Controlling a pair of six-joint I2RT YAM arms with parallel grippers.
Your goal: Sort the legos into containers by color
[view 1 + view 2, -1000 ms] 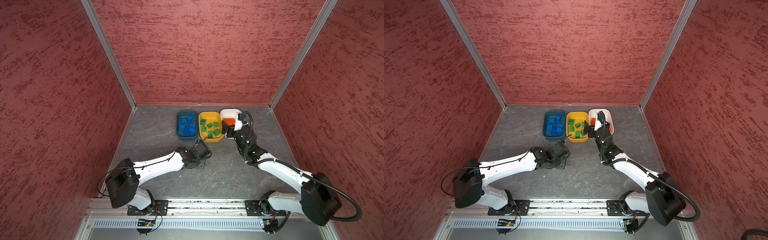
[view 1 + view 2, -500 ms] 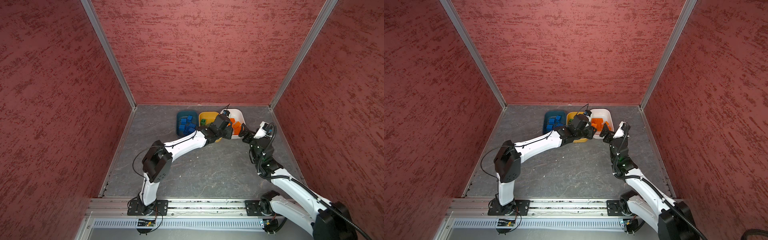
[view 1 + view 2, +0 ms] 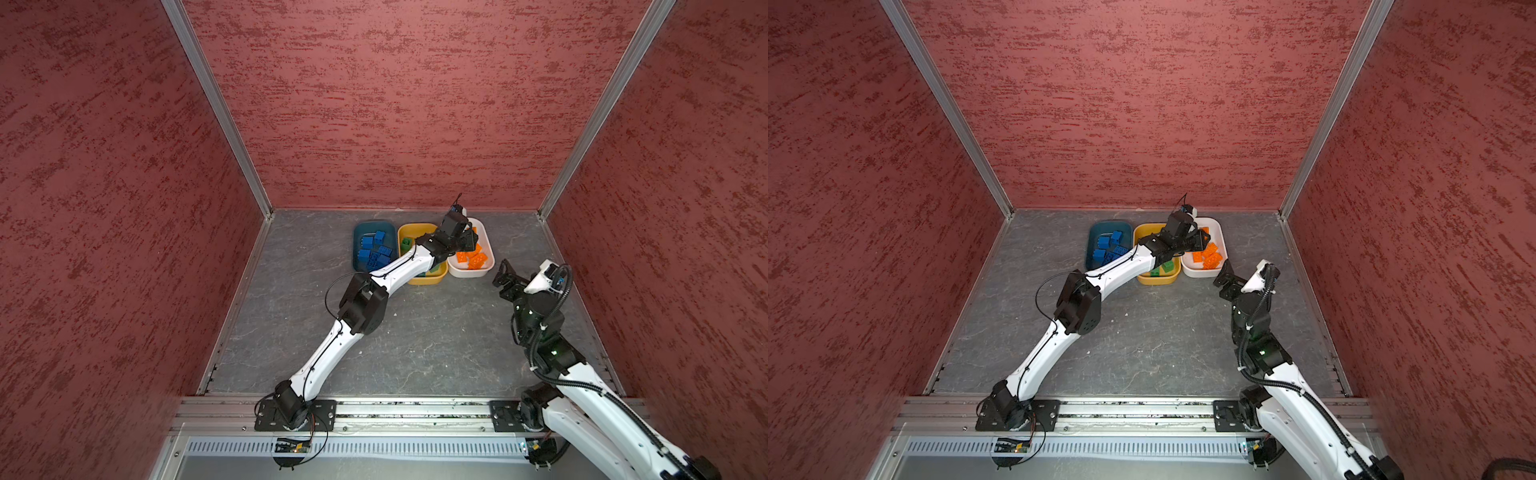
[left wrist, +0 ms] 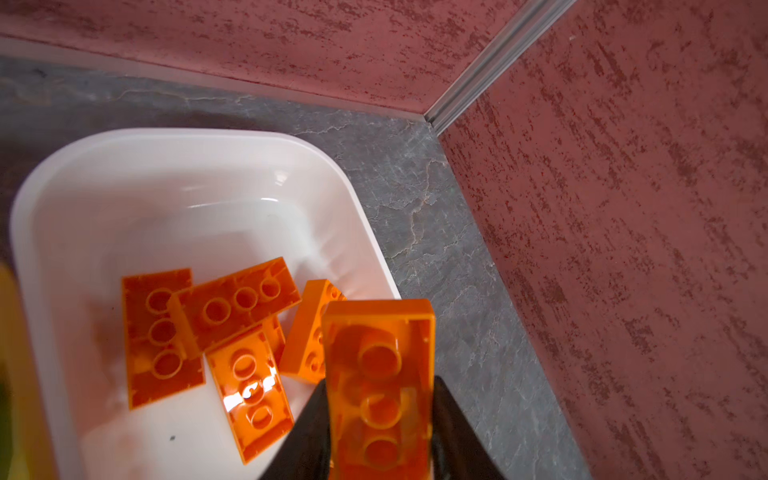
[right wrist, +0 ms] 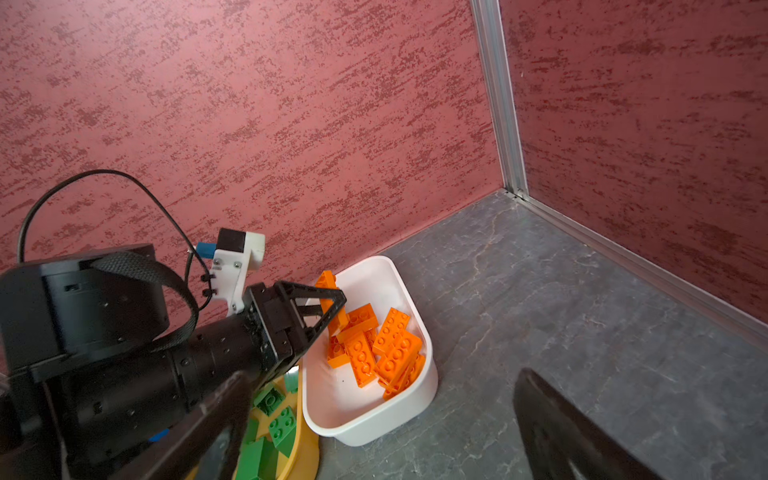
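Drop-off over the white tub (image 4: 166, 134): my left gripper (image 4: 380, 395) grasps an orange brick (image 4: 378, 332) above the orange pile (image 4: 232, 307) (my right gripper (image 3: 502, 274) gapes empty); next, I judge, simply letting go.

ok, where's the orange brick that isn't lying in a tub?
The orange brick is in the left tool, over the white tub holding the other orange bricks. In both top views that tub is rightmost, next to the yellow tub.
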